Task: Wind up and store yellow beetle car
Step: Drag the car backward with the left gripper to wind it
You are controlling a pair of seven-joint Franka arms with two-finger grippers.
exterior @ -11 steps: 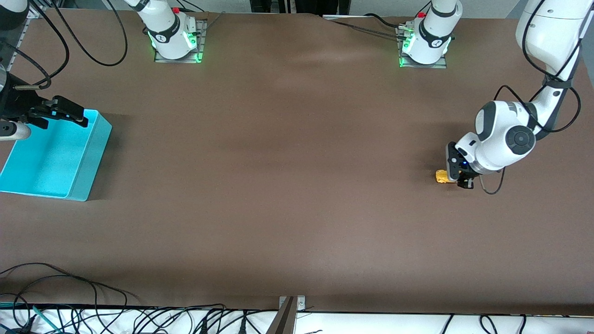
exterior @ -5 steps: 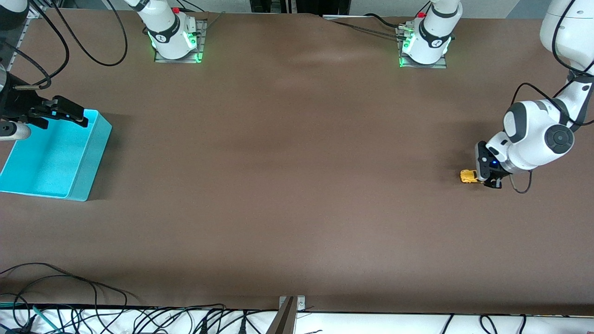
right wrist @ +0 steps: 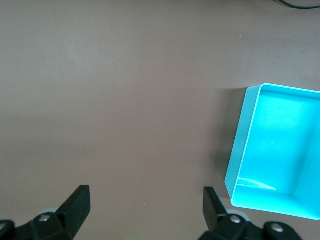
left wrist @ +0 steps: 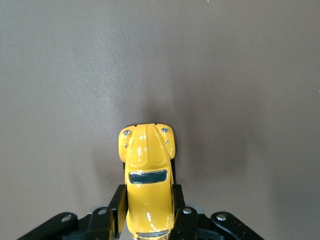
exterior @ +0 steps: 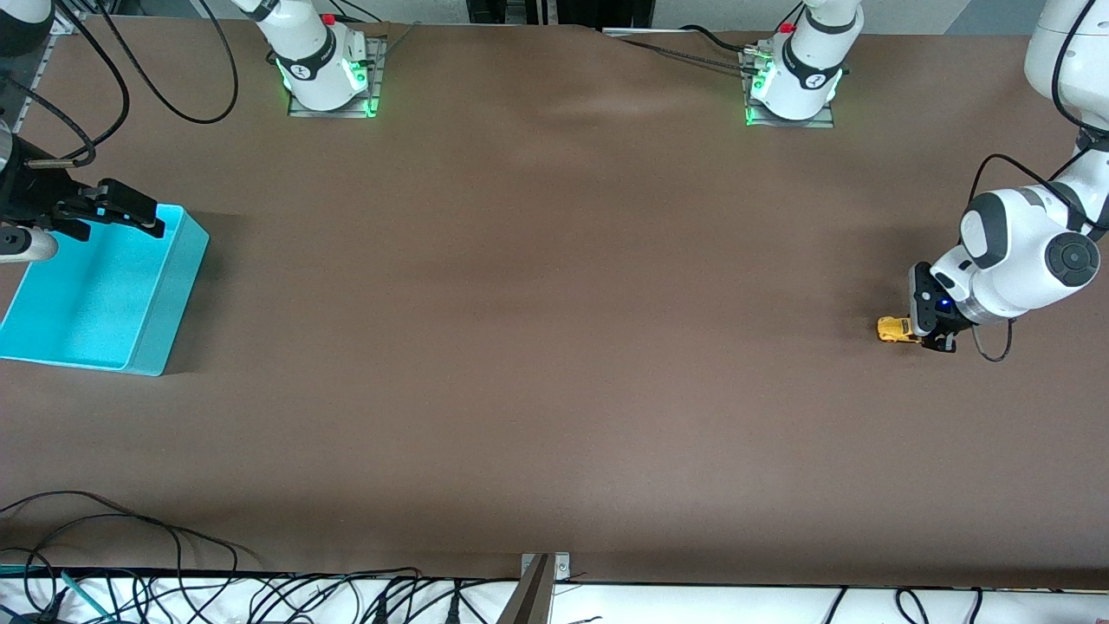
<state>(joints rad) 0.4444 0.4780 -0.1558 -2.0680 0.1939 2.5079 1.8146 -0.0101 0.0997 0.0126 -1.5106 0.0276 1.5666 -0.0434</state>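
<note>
Left wrist view shows the left gripper clamped tight on the yellow beetle car, fingers pinching its sides as its wheels sit on the worktop near the left arm's end. At the right arm's end, the right gripper waits above the cyan bin, jaws spread wide, holding nothing.

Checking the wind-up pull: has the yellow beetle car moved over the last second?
Yes. The yellow beetle car, clamped in the left claw, has slid along the table toward the left arm's end, farther from the cyan bin.
</note>
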